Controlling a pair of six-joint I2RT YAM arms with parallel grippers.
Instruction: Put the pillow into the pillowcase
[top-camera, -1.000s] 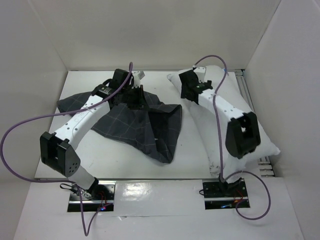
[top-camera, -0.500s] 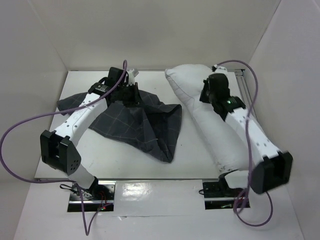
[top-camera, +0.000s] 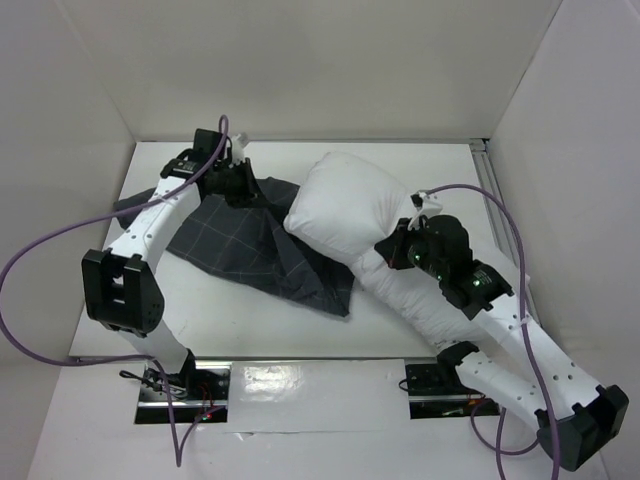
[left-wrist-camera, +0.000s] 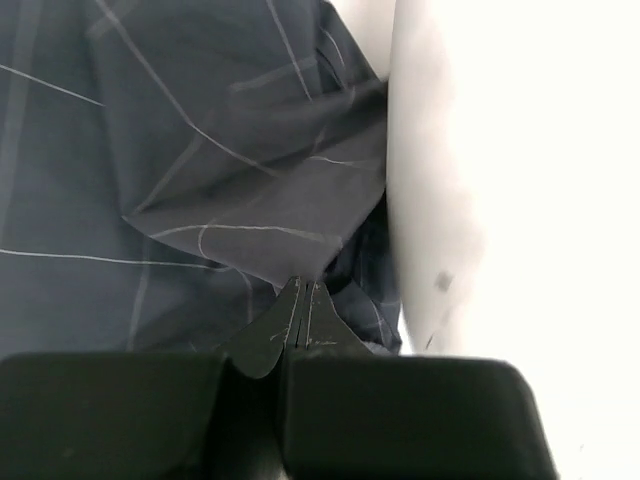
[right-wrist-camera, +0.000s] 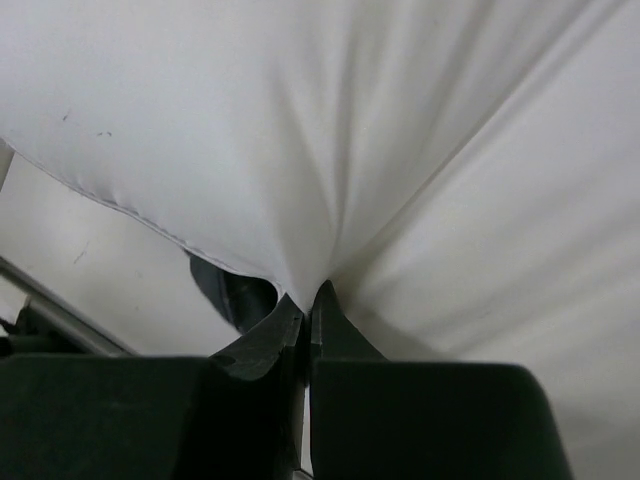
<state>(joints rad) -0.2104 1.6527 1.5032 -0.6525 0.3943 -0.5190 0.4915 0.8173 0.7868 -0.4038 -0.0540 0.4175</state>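
Note:
The white pillow (top-camera: 350, 210) lies slanted across the table's middle, its far end overlapping the right edge of the dark grey checked pillowcase (top-camera: 245, 250). My right gripper (top-camera: 392, 250) is shut on the pillow, pinching a fold of its white fabric (right-wrist-camera: 330, 180) between the fingertips (right-wrist-camera: 308, 300). My left gripper (top-camera: 240, 185) is at the pillowcase's far edge, shut on a pinch of the checked cloth (left-wrist-camera: 200, 180); its tips (left-wrist-camera: 303, 290) meet under a fold. The pillow's white bulk (left-wrist-camera: 500, 180) fills the right of the left wrist view.
White walls close the table in at the back and both sides. A metal rail (top-camera: 492, 190) runs along the right wall. Purple cables (top-camera: 40, 250) loop from both arms. The arm bases (top-camera: 440, 385) sit at the near edge.
My right gripper shut on the pillow and dragged it left and nearer, onto the pillowcase's right edge; the right arm swung low to the near right. The left gripper shifted left and farther with the cloth.

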